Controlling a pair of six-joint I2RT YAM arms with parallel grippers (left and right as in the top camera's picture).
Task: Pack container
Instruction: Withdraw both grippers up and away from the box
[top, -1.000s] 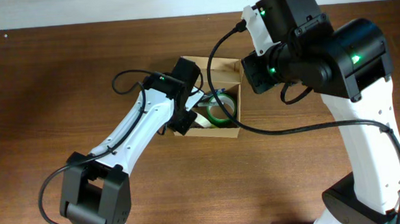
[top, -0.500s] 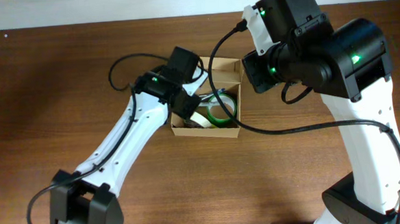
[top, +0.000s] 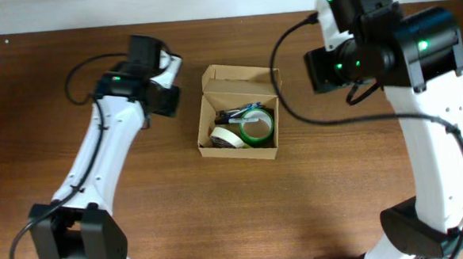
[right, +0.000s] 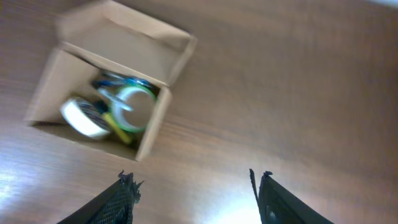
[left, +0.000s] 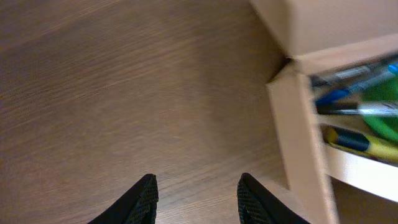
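In the left wrist view the container [left: 303, 134] is blurred and cut off at the right edge, its pens [left: 339, 94] smeared. The left hand [left: 198, 180] and right hand [right: 196, 180] are cropped by the bottom edges.

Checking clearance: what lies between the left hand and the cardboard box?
Only bare table between left hand and container, shown in overhead and left wrist views.

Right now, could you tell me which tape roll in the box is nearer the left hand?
The cream tape roll; the green tape roll sits beyond it.
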